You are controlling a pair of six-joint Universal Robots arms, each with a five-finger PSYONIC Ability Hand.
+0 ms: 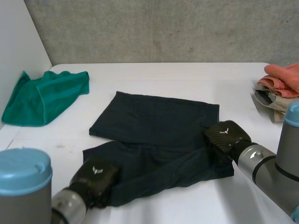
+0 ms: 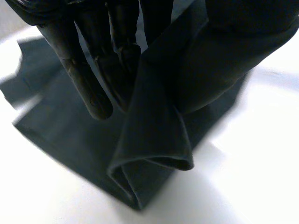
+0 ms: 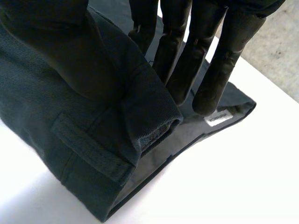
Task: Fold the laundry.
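Observation:
Dark navy shorts (image 1: pixel 159 126) lie spread on the white table (image 1: pixel 187 74), one leg towards the near left. My left hand (image 1: pixel 97 177) is at that near leg's hem. In the left wrist view its fingers (image 2: pixel 88 79) pinch a raised fold of the cloth (image 2: pixel 154 140) against the thumb, which shows on top of the cloth. My right hand (image 1: pixel 224 135) is at the waistband on the shorts' right edge. In the right wrist view its straight fingers (image 3: pixel 187 56) press the waistband (image 3: pixel 84 130), belt loop showing, against the visible thumb. A white label (image 3: pixel 218 117) shows at the fingertips.
A crumpled green cloth (image 1: pixel 44 95) lies at the far left by the side wall. A folded orange cloth (image 1: pixel 285 79) sits on a beige one (image 1: pixel 271 100) at the right edge. A grey wall closes off the table's far side.

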